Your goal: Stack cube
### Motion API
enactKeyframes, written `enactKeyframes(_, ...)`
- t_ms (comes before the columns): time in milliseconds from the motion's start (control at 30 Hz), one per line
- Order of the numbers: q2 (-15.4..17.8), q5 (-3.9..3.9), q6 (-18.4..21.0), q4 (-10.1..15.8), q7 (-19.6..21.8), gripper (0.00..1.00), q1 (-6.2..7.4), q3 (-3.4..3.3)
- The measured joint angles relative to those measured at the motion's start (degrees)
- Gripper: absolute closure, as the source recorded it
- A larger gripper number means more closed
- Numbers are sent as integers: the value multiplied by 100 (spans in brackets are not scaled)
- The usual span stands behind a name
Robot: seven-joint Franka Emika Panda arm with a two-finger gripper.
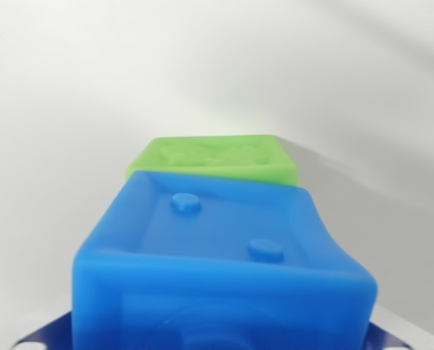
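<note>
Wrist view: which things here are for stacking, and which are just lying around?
For the job:
blue cube, close to the camera
green cube, right behind it

Just there:
white surface
dark blue shapes at the bottom corners; can't tell what they are

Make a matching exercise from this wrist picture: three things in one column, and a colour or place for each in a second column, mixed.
Column one:
1. blue cube
2. green cube
3. two round studs

Column two:
A. partly hidden, farther from the camera
B. raised on a recessed blue face
C. nearest the camera, filling the lower picture

Pairs: 1-C, 2-A, 3-B
</note>
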State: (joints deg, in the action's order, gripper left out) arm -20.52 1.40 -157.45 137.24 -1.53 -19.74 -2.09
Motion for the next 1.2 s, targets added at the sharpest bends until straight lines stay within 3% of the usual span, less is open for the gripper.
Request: enactKeyframes(1200, 120, 1, 92, 14, 0, 0, 4, -2)
